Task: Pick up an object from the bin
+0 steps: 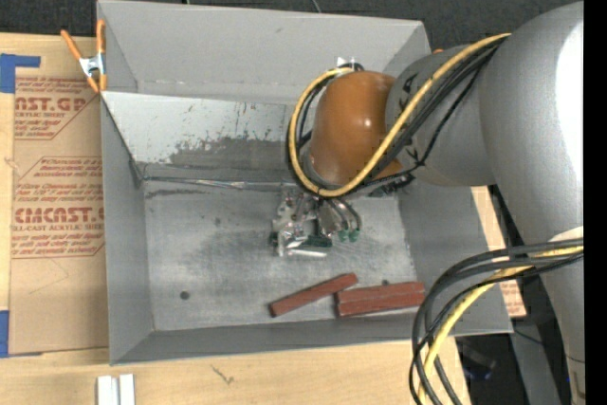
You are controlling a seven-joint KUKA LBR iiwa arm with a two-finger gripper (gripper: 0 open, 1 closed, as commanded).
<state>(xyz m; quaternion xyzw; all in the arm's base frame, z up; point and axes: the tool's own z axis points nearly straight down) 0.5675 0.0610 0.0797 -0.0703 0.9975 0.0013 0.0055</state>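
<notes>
Starting at the left, we see the grey metal bin (123,204) with its sloping side wall and a scuffed, mostly bare floor. A small dark speck (183,296) sits on the left part of that floor, well apart from everything else.

Near the middle of the floor, the gripper (308,237) is down low, close to the metal. It shows as a tangle of shiny metal parts with a few green bits on its right side. We cannot tell whether the claw is wide or narrow, nor whether anything sits in it.

Below the gripper, toward the bin's near wall, lies a thin reddish-brown stick (313,294), tilted so that its right end is the higher one. Just beside it to the right is a thicker reddish-brown block (379,300), lying almost level along the near wall. Their ends come very close, and we cannot say whether they touch. These two pieces are the loose things nearest the gripper, and neither is under it.

Above and to the right, the orange cover (346,128) caps the wrist, looped by yellow-and-black cables (299,133). The silver-grey arm (531,109) comes in from the right.
</notes>
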